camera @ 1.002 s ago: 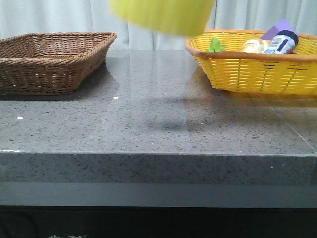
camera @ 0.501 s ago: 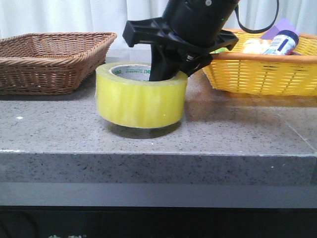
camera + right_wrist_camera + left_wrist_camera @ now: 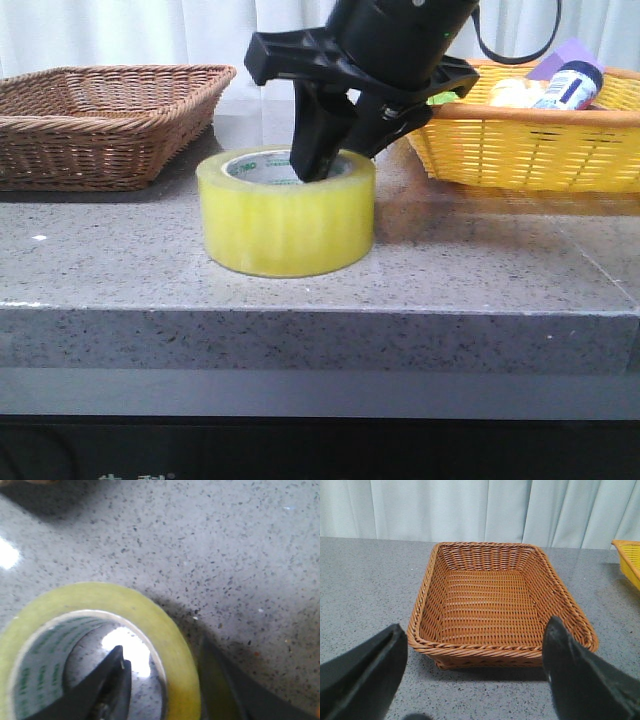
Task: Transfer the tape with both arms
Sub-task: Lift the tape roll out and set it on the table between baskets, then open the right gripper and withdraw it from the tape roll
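The tape [image 3: 285,225], a wide yellow roll with a white core and green lettering, rests flat on the grey counter [image 3: 480,270] near its front middle. My right gripper [image 3: 340,150] straddles the roll's far-right wall. One finger is down inside the core and the other is outside. In the right wrist view the tape [image 3: 175,645] wall sits between the fingers of the right gripper [image 3: 162,652], with a gap beside the inner finger [image 3: 112,680]. The jaws are open. My left gripper [image 3: 475,625] is wide open and empty, just short of the brown basket [image 3: 485,595].
The empty brown wicker basket [image 3: 100,120] stands at the back left. A yellow basket [image 3: 530,140] at the back right holds a blue-label bottle [image 3: 570,85] and other items. Its corner shows in the left wrist view [image 3: 630,560]. The counter's front edge is close to the tape.
The right arm brought the tape down from above the view. Half a second ago the roll hung tilted just above the counter. Now it sits flat and the fingers have loosened.
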You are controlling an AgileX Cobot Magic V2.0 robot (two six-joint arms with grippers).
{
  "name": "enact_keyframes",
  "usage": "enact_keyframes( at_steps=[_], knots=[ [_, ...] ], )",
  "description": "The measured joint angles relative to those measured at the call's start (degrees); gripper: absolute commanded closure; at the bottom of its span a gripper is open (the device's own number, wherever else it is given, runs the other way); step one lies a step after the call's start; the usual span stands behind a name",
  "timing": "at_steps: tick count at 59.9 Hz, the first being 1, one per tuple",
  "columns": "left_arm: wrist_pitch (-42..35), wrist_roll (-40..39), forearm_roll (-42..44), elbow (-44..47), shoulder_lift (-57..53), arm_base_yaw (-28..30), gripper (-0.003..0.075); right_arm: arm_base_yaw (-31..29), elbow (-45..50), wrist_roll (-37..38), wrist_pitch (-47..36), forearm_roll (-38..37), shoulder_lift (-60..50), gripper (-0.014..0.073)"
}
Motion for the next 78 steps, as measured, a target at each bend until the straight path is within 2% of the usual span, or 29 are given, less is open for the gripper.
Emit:
enact_keyframes(
  at_steps=[12, 25, 33, 41, 56, 68, 78],
  knots=[
    [0.0, 0.0, 0.0, 0.0, 0.0, 0.0, 0.0178, 0.0, -0.8, 0.0, 0.0, 2.5, -6.5, 0.0263],
    [0.0, 0.0, 0.0, 0.0, 0.0, 0.0, 0.0178, 0.0, -1.8, -0.1, 1.3, 2.7, -12.6, 0.0566],
    [0.0, 0.0, 0.0, 0.0, 0.0, 0.0, 0.0178, 0.0, -1.8, -0.1, 3.2, 1.0, -14.6, 0.0663],
    [0.0, 0.0, 0.0, 0.0, 0.0, 0.0, 0.0178, -1.2, -1.8, -0.1, 5.0, -2.6, -17.2, 0.0682],
    [0.0, 0.0, 0.0, 0.0, 0.0, 0.0, 0.0178, -10.9, 0.9, -0.1, 8.6, -3.9, -26.0, 0.0682],
    [0.0, 0.0, 0.0, 0.0, 0.0, 0.0, 0.0178, -18.3, 11.8, 0.3, 7.6, -4.1, -37.1, 0.0682],
    [0.0, 0.0, 0.0, 0.0, 0.0, 0.0, 0.0178, -21.4, 23.1, 0.3, 4.4, -4.1, -48.0, 0.0682]
  ],
)
